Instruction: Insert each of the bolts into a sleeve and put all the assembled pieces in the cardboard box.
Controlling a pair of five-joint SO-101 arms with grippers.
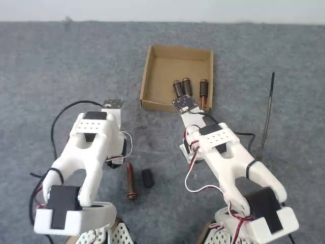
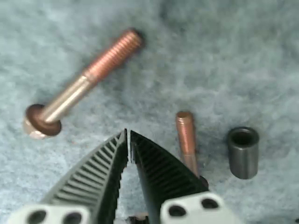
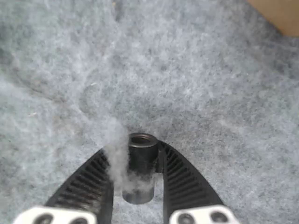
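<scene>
In the left wrist view my left gripper [image 2: 127, 134] is shut with nothing in it, just above the grey felt. A long copper bolt [image 2: 84, 81] lies beyond its tips. A second bolt [image 2: 185, 137] lies beside one finger, partly hidden by it, and next to that stands a dark sleeve [image 2: 243, 152]. My right gripper [image 3: 135, 149] is shut on another dark sleeve [image 3: 140, 168], held upright close to the felt. In the high view the cardboard box [image 1: 152, 66] holds three assembled pieces [image 1: 189, 89]. A bolt [image 1: 131, 181] and a sleeve [image 1: 147, 178] lie between the arms.
A corner of the box [image 3: 280, 14] shows in the right wrist view. A thin black rod [image 1: 267, 114] lies right of the right arm. Cables trail beside both arm bases. Open grey felt lies left of the box.
</scene>
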